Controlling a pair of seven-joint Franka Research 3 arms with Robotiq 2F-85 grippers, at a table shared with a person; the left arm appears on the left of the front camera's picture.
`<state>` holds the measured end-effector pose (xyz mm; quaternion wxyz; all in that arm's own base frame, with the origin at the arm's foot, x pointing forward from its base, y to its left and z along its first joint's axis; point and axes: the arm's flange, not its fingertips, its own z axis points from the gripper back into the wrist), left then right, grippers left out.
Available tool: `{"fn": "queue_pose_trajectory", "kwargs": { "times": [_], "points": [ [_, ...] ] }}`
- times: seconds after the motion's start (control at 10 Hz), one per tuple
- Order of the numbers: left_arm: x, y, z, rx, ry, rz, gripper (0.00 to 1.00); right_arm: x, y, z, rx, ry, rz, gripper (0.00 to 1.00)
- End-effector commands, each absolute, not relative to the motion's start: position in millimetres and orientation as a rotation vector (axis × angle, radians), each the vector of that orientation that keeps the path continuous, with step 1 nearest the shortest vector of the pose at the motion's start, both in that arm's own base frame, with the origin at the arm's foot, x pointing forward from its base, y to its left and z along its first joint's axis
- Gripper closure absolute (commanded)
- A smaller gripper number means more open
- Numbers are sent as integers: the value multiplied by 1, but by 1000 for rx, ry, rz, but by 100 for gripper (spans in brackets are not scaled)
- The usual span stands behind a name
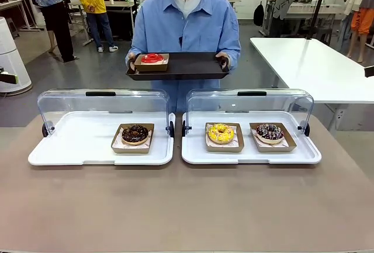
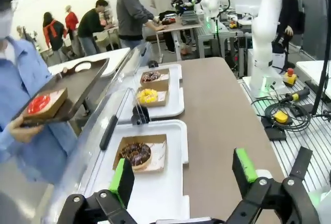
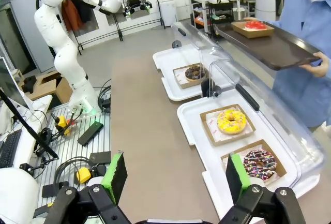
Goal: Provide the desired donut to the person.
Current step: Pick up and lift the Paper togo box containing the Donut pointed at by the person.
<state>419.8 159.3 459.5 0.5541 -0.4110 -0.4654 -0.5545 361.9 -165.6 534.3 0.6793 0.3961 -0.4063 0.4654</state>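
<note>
A red-glazed donut in a brown cardboard boat is carried at the left end of a black serving tray. The tray is held level by the person at the far side of the desk, gripped at both short ends, so its long axis runs left to right. Three more donuts are laid out on the desk in like boats under raised clear lids. A chocolate donut with pale sprinkles is set in the left white tray. A yellow-iced donut and a dark sprinkled donut are set side by side in the right white tray, the yellow one to the left. All are flat rings with the hole upward, and their boats are squared to the tray edges. The left gripper is spread wide, nothing between its green pads. The right gripper is likewise spread wide and empty, clear of every donut.
</note>
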Motion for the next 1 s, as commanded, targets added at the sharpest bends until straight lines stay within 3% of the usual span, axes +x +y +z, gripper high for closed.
{"fn": "queue_pose_trajectory", "kwargs": {
  "times": [0.0, 0.9],
  "points": [
    [421, 167, 458, -961, -1099, -1290, 0, 362, -165, 534, 899, -919, 1049, 0],
    [418, 178, 450, -949, -1093, -1263, 0, 362, -165, 534, 899, -919, 1049, 0]
  ]
}}
